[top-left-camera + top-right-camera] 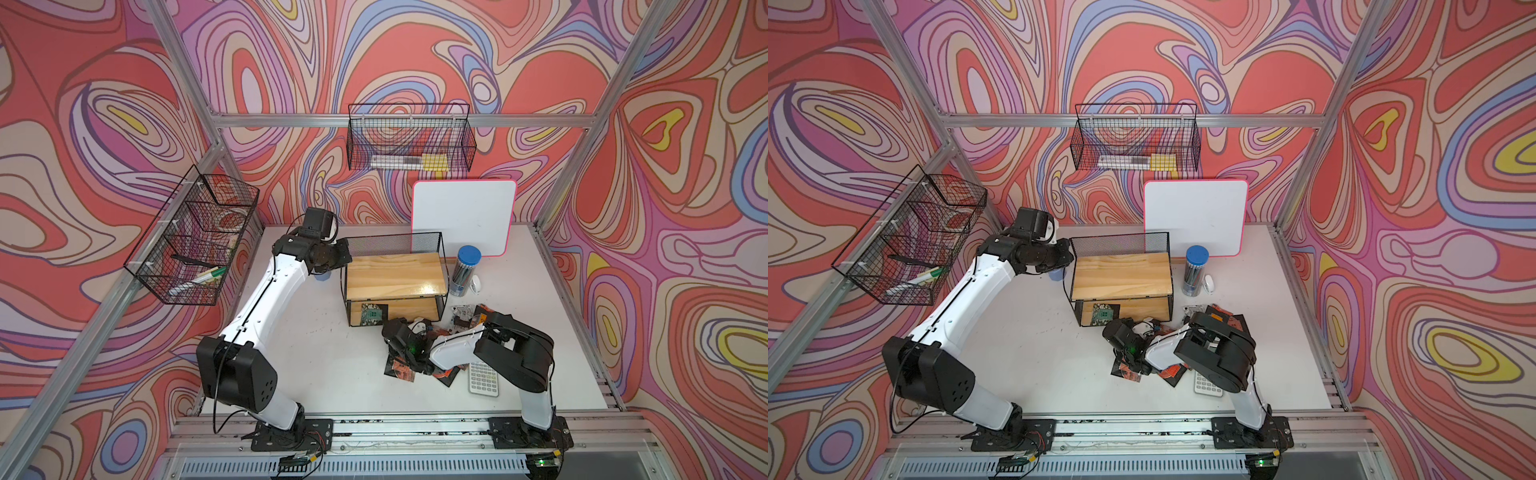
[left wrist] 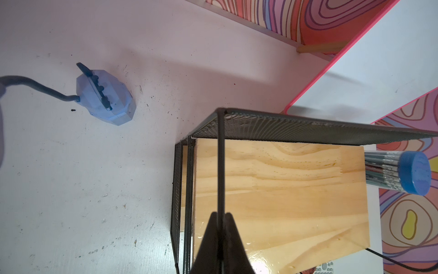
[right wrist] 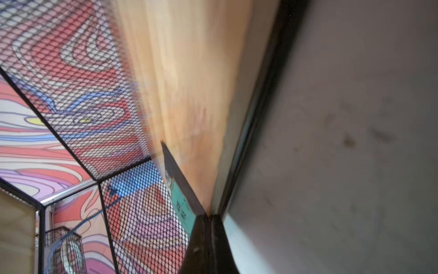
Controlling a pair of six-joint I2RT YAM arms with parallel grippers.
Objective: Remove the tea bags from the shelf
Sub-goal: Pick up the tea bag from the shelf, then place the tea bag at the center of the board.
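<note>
Right gripper (image 3: pixel 208 217) pinched shut on near corner of green tea bag (image 3: pixel 181 201); bag flat, straight ahead on lower board of shelf (image 3: pixel 189 83) (pull-out likely straight back). Left gripper (image 2: pixel 221 217) clamps shelf frame wire.

**Shelf (image 1: pixel 395 274) in the middle of the table (image 1: pixel 332 374)**

One tea bag (image 1: pixel 373 314) on the lower board, left front corner — the other bags (image 1: pixel 463 320) strewn on the table before the shelf and to its right. Tube (image 1: pixel 466 270) right of the shelf, whiteboard (image 1: pixel 463 216) behind, calculator (image 1: pixel 483 378) front right.
</note>
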